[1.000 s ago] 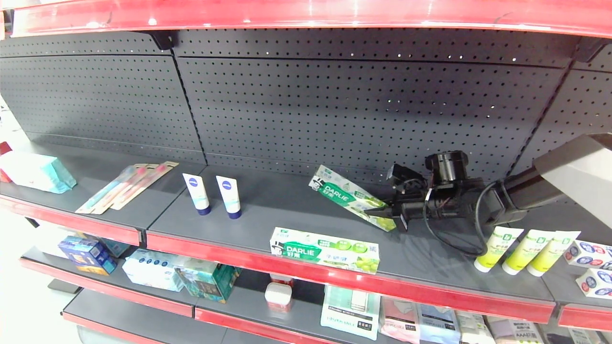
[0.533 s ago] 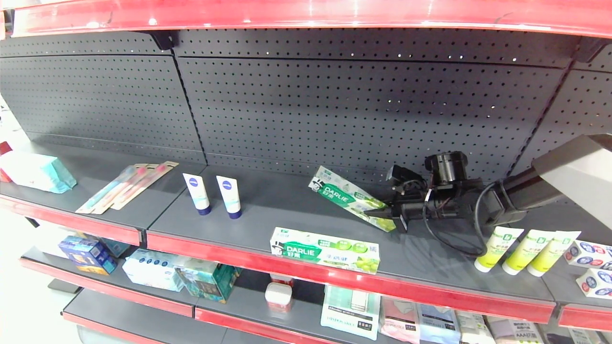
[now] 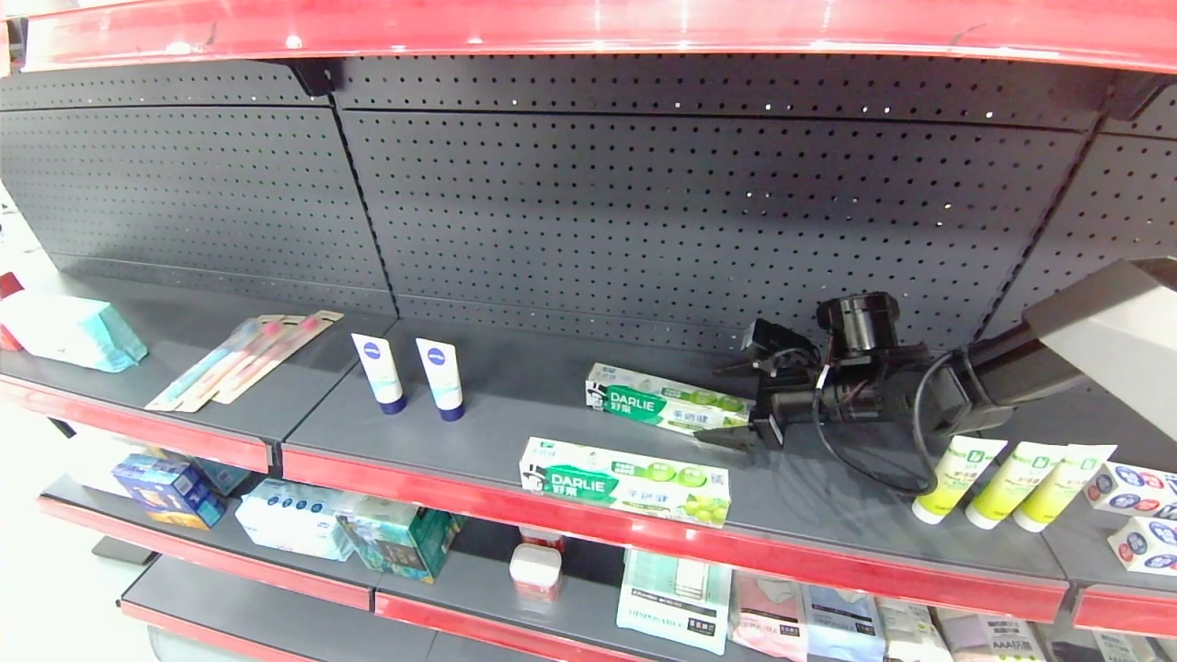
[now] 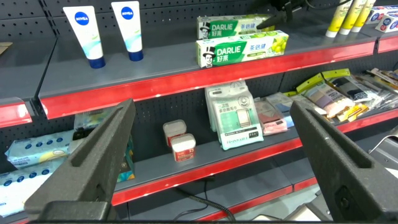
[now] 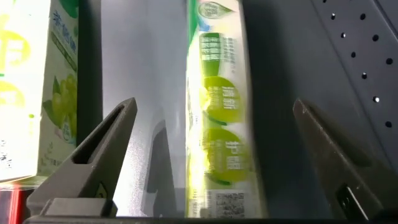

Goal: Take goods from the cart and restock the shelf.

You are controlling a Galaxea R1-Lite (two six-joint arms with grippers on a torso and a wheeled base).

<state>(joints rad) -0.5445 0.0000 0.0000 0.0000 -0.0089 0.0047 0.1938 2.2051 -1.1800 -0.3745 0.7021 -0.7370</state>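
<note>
Two toothpaste boxes [image 3: 625,481] lie on your shelf [image 3: 515,382]; your right gripper [image 3: 723,403] sits wide open around the back box [image 3: 657,406], holding nothing.

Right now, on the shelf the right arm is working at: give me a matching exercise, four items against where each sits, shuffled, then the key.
Items
1. rear toothpaste box
2. front toothpaste box
3. blue-capped white tubes
4. yellow-green tubes

Places
A. at the front edge of the shelf
B. right of both boxes
C. one end between the open fingers of the right gripper
D. left of both boxes

Pairs: 1-C, 2-A, 3-D, 4-B
</note>
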